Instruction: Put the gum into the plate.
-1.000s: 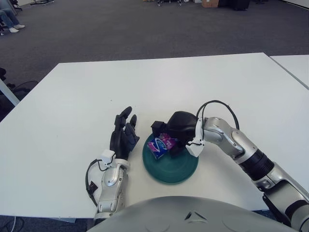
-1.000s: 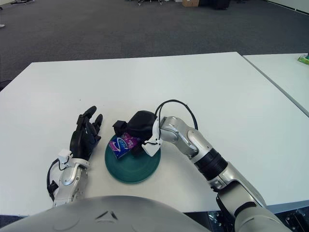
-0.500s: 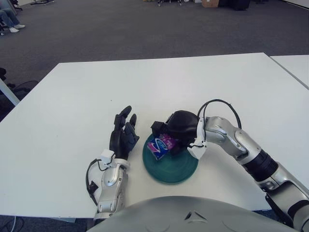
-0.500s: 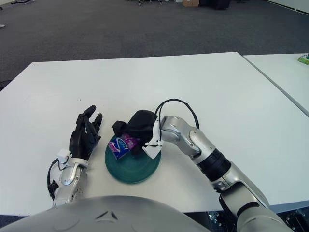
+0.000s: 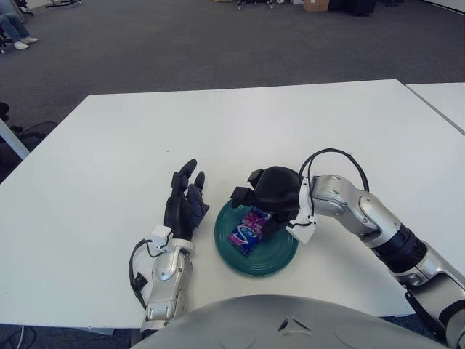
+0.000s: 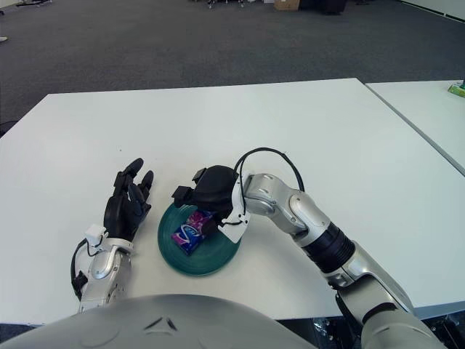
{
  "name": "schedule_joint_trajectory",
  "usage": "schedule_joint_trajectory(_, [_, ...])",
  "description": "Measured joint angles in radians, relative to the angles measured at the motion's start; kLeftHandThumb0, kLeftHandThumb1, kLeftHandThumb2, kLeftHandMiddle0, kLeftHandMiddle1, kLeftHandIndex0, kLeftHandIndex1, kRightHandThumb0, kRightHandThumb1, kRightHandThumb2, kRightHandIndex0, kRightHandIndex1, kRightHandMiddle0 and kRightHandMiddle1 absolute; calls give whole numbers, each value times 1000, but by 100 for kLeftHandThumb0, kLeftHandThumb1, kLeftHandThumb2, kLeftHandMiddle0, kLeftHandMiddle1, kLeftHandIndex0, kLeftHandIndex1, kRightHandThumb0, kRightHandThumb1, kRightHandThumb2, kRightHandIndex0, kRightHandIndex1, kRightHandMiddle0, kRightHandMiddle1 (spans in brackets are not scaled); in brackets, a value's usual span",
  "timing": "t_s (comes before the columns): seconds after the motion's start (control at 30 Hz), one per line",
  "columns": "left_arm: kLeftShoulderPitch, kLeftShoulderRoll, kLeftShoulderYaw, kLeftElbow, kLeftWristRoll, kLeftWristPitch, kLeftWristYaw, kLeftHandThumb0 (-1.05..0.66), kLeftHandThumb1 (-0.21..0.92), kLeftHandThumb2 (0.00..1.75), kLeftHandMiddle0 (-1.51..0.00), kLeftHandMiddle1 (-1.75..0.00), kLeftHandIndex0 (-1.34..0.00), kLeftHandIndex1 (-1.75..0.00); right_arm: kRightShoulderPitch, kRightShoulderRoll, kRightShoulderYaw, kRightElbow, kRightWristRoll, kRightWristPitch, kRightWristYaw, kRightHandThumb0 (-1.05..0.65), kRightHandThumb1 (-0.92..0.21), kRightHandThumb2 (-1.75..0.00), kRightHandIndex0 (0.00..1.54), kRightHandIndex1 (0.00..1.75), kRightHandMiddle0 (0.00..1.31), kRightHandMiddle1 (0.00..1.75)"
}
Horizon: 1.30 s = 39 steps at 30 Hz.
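Observation:
The gum (image 5: 247,229), a purple and blue pack, lies flat inside the teal plate (image 5: 275,254) near the table's front edge. My right hand (image 5: 256,198) hovers over the plate's far rim, just above the pack's far end. Its black fingers are spread, and the pack is not pinched between them. My left hand (image 5: 184,204) stands idle just left of the plate, fingers open and pointing away from me.
The white table (image 5: 240,123) stretches far behind and to both sides of the plate. A second white table (image 5: 447,98) shows at the right edge. Grey carpet lies beyond.
The gum was held tilted at the plate's left rim in my right hand. It has dropped flat into the plate, and the fingers have spread and lifted slightly.

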Motion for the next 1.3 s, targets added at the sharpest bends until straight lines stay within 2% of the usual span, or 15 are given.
schedule_joint_trajectory(0.2, [1, 0, 4, -1, 0, 2, -1, -82, 92, 96, -36, 0, 0, -63, -8, -3, -4, -15, 8, 14, 34, -105, -92, -98, 33, 13, 0, 23])
schedule_joint_trajectory(0.5, [2, 0, 5, -5, 22, 16, 1, -84, 92, 95, -36, 0, 0, -66, -7, -19, -18, -30, 11, 24, 41, -105, -92, -101, 29, 5, 0, 10])
schedule_joint_trajectory(0.7, [2, 0, 6, -9, 23, 17, 2, -84, 92, 95, -38, -1, 0, -68, -4, -21, -23, -30, 18, 34, 41, -105, -92, -101, 31, 4, 1, 10])
schedule_joint_trajectory(0.83, [2, 0, 6, -10, 20, 17, 1, -83, 92, 95, -39, -1, 0, -70, 26, -11, -55, -30, 45, 68, 21, -105, -92, -101, 33, 5, 4, 12])
schedule_joint_trajectory(0.9, [3, -1, 6, -10, 18, 17, 0, -83, 92, 95, -39, -1, 0, -70, 42, -3, -71, -30, 62, 88, 6, -105, -92, -102, 37, 2, 2, 23])
schedule_joint_trajectory(1.03, [3, -1, 8, -10, 7, 17, -6, -82, 92, 95, -40, -1, 0, -72, 95, 43, -120, -30, 111, 147, -56, -105, -92, -98, 42, 2, 0, 38])
schedule_joint_trajectory(1.1, [4, -1, 9, -10, -2, 16, -11, -83, 92, 95, -40, -1, 0, -73, 125, 88, -155, -11, 166, 178, -108, -104, -92, -94, 47, 4, 0, 45])
schedule_joint_trajectory(1.3, [6, -1, 9, -14, -20, 16, -25, -84, 92, 94, -38, 0, 0, -74, 187, 208, -225, 82, 297, 226, -261, -100, -92, -87, 52, 6, 0, 49])
